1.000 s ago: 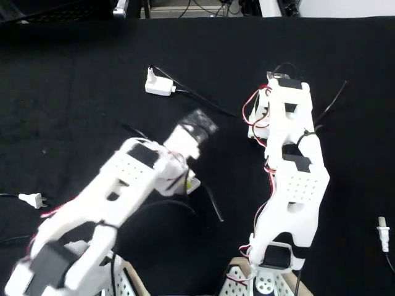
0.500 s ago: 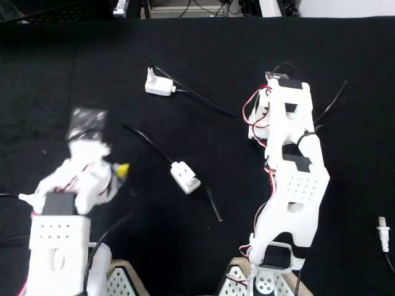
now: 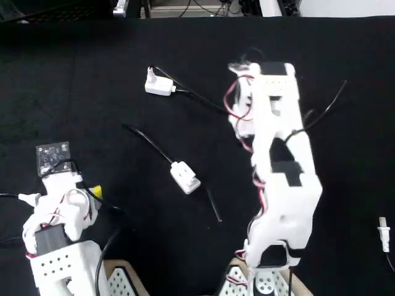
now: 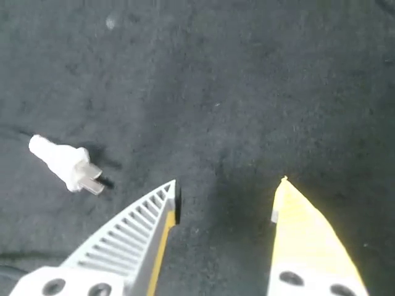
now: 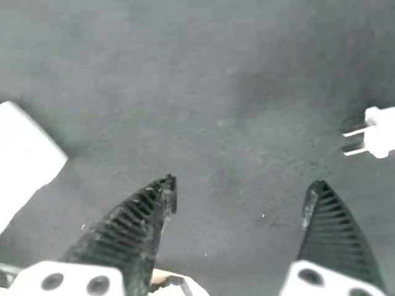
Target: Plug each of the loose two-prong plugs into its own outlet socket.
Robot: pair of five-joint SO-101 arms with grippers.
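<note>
A loose white two-prong plug [image 3: 31, 198] lies at the table's left edge, and the left wrist view shows this plug [image 4: 65, 166] just beside my left gripper [image 4: 228, 185], which is open and empty. In the high view the left gripper [image 3: 86, 192] sits right of that plug. A white outlet socket [image 3: 185, 176] on a black cord lies mid-table. Another white socket block [image 3: 159, 86] lies farther back. A second loose plug [image 3: 382, 233] is at the right edge. My right gripper [image 5: 242, 182] is open above bare cloth, between a white block [image 5: 24, 163] and a small plug [image 5: 376, 139].
The table is covered in black cloth [image 3: 92, 111]. Black cords [image 3: 197, 95] trail from the sockets across the middle. The right arm [image 3: 278, 160] stretches over the centre-right of the table. The arm bases stand at the front edge.
My left arm swung from the middle socket over to the far left and pulled back near the left plug. The right arm shifted left and reached a little farther back.
</note>
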